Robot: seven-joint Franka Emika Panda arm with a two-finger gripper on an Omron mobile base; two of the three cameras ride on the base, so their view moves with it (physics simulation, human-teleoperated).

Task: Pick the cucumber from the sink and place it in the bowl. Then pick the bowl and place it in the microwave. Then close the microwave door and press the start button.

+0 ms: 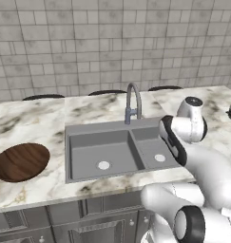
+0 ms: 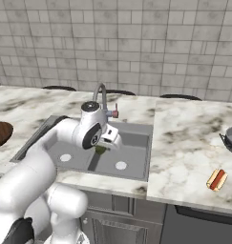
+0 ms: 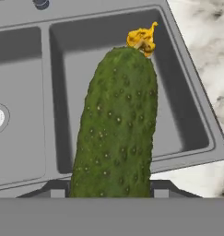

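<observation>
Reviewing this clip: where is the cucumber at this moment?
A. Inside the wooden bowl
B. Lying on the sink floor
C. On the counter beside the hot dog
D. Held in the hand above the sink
D: the cucumber stands between the fingers of the hand, over the sink.

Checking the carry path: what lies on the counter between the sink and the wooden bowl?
Nothing. In the left base view, bare marbled counter separates the sink from the wooden bowl to its left.
</observation>
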